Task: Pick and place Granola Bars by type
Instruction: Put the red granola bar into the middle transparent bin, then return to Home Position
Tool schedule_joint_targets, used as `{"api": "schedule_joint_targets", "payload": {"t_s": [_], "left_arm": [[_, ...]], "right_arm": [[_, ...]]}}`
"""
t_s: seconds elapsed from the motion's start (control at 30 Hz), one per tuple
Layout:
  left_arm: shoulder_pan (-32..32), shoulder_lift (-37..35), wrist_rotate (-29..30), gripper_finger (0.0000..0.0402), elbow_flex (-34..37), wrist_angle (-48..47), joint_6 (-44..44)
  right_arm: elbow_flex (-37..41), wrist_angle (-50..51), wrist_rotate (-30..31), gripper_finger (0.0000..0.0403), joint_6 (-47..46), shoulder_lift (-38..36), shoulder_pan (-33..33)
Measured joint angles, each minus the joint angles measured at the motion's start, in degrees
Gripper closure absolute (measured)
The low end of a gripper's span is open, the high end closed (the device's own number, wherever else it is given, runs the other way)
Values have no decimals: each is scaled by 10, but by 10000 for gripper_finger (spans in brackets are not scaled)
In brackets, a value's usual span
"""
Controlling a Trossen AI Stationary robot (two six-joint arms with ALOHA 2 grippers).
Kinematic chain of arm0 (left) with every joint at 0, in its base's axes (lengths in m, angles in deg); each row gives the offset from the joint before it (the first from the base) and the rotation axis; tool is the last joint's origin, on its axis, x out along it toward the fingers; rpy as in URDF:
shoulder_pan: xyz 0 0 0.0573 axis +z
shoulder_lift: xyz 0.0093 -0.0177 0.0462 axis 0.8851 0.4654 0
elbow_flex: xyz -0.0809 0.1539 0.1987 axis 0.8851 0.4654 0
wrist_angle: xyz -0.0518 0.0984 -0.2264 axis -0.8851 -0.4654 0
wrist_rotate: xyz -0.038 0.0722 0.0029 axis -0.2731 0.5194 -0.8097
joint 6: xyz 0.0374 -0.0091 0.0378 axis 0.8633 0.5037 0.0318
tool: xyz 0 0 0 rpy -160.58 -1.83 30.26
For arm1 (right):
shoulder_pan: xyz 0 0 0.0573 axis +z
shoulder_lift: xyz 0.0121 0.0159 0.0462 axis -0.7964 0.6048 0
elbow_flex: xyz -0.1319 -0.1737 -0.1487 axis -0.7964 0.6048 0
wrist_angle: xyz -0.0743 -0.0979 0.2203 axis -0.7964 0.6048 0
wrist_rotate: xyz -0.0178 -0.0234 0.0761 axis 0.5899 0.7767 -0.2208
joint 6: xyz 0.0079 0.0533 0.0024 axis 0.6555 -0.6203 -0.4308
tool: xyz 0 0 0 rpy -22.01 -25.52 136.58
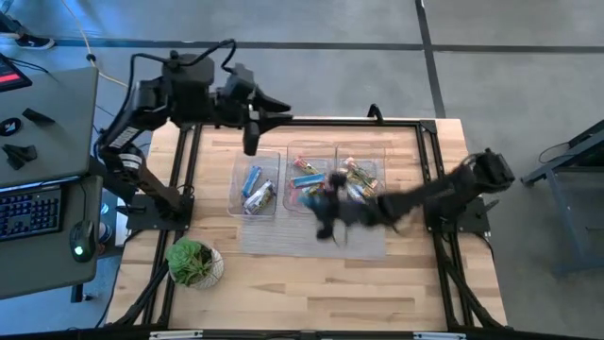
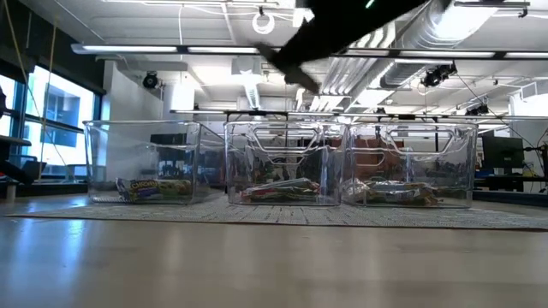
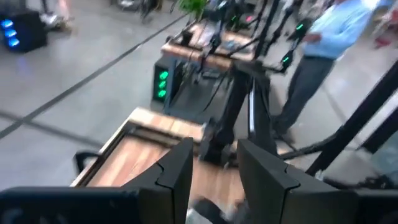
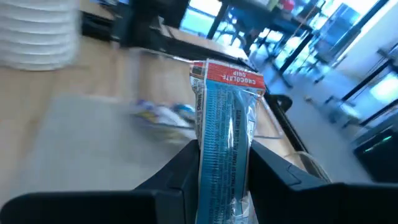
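Observation:
My right gripper (image 4: pixel 225 180) is shut on a granola bar (image 4: pixel 225 118) in a blue wrapper with a red end. In the high view this gripper (image 1: pixel 327 219) hovers over the grey mat (image 1: pixel 283 241) by the near side of the middle tray (image 1: pixel 289 162). Other bars lie flat in the three clear trays: a blue one and a silvery, multicoloured one in the left tray (image 1: pixel 253 181), mixed ones in the middle (image 1: pixel 304 176), green-yellow ones in the right (image 1: pixel 359 176). My left gripper (image 3: pixel 214 174) is open and holds nothing, raised above the left tray's far edge (image 1: pixel 250 134). My right gripper pinches the blue bar between its two fingers (image 4: pixel 273 174) on the part near one end (image 4: pixel 224 186). The bar runs along the fingers and sticks out past their tips, red end (image 4: pixel 231 76) free. It is lifted clear of the table.
A potted green plant (image 1: pixel 193 263) stands at the table's near left corner. A desk with keyboard and mouse (image 1: pixel 38 203) sits left of the table. In the low view the trays (image 2: pixel 282 162) stand in a row on the mat; bare wood lies nearer. A person (image 3: pixel 320 68) stands beyond.

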Motion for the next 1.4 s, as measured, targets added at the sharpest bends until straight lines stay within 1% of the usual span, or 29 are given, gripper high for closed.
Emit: {"api": "schedule_joint_targets", "payload": {"t_s": [0.07, 0.13, 0.2, 0.3, 0.43, 0.63, 0.8, 0.87, 0.97, 1.07, 1.13, 1.2, 1.3, 1.37, 1.4], "left_arm": [[0, -6, 14, 279, 0, -36, 0], [0, -7, 31, 279, 0, -64, 0], [0, -6, 45, 279, 0, -95, 0], [0, -2, 70, 279, 1, -125, 0], [0, 6, 84, 279, 1, -147, 0], [0, 14, 94, 279, 1, -143, 0], [0, 20, 95, 279, 1, -144, 0], [0, 20, 95, 279, 1, -144, 0], [0, 18, 100, 279, 1, -144, 0], [0, 18, 106, 279, 1, -154, 22], [0, 11, 126, 279, 1, -181, 41], [0, 0, 162, 279, 0, -230, 40], [-1, -25, 185, 279, 0, -318, 20], [-11, -44, 189, 279, 1, -344, -2], [-20, -55, 189, 279, 3, -338, -5]], "right_arm": [[0, -12, -83, 304, 11, 0, -74], [0, -4, -162, 304, -2, 4, -139], [0, 9, -220, 304, -8, 11, -185], [0, 18, -264, 304, -1, 31, -226], [1, 8, -288, 304, -1, 53, -249], [1, 21, -288, 285, 1, 91, -266], [1, 4, -283, 260, 33, 122, -270], [1, -16, -270, 252, 37, 123, -270], [0, -34, -224, 244, 60, 105, -262], [-16, -24, -173, 241, 105, 59, -241], [-34, 3, -148, 241, 121, 17, -218], [-51, 55, -119, 243, 126, -36, -189], [-78, 153, -69, 247, 130, -126, -141], [-90, 216, -45, 249, 127, -193, -109], [-91, 243, -33, 250, 116, -227, -95]]}}
